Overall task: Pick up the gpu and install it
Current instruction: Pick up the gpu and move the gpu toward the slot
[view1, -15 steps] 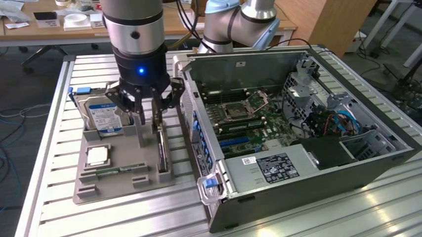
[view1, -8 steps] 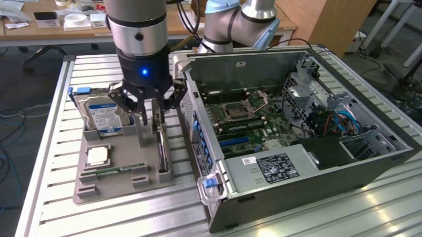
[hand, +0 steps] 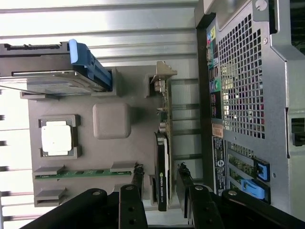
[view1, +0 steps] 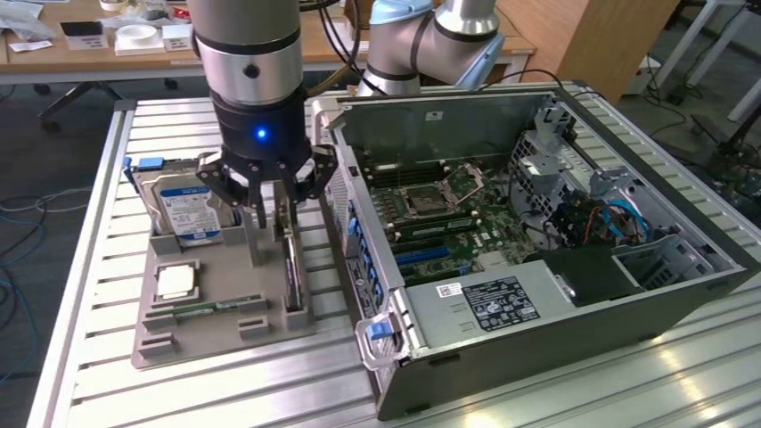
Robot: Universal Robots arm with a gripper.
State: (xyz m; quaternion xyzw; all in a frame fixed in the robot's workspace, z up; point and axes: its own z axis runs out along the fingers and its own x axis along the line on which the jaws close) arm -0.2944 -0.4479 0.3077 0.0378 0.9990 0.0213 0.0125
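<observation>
A: While the gripper [view1: 277, 207] hangs over the table [view1: 107, 374], what lies round its jaws?

B: The open computer case [view1: 511, 357] stands just beside them, on the exterior view's right. Under them is the grey tray [view1: 220, 337]. The hard drive [view1: 184, 209] stands in it on the jaws' other side.

A: And the gpu [hand: 162, 176]?

B: On edge in its tray slot, directly between the jaws. They're spread, one finger either side, small gaps showing, gripping nothing.
</observation>
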